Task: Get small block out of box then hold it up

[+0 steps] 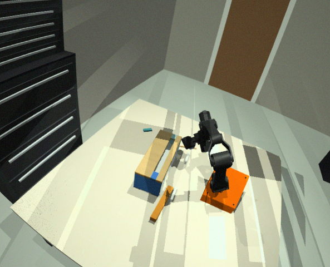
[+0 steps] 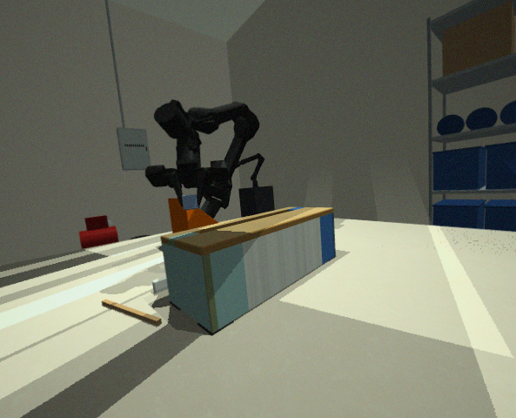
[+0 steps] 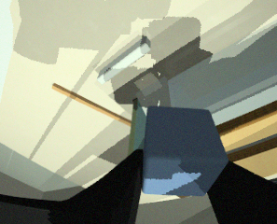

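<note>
The small blue-grey block [image 2: 190, 201] [image 3: 177, 149] is off the table. My gripper [image 2: 189, 203] [image 3: 172, 156] is shut on it, with a black finger on either side. In the top view the block is hidden by the arm. The box [image 1: 148, 159] [image 2: 284, 267] stands upright on the table [image 1: 107, 201] [image 2: 361, 341], with a tan slotted top, a blue end and a teal end. The block hangs on the robot's side of the box, near its teal end, and appears higher than the box top. A gap shows between them; its exact size is unclear.
An orange bar [image 1: 160, 205] lies near the box's blue end. A thin tan stick [image 2: 131, 312] [image 3: 90, 103] and a whitish bar [image 1: 187, 158] [image 3: 124, 61] lie near the teal end. A small teal piece [image 1: 147, 129] lies behind the box. The orange base [image 1: 234, 186] carries the arm.
</note>
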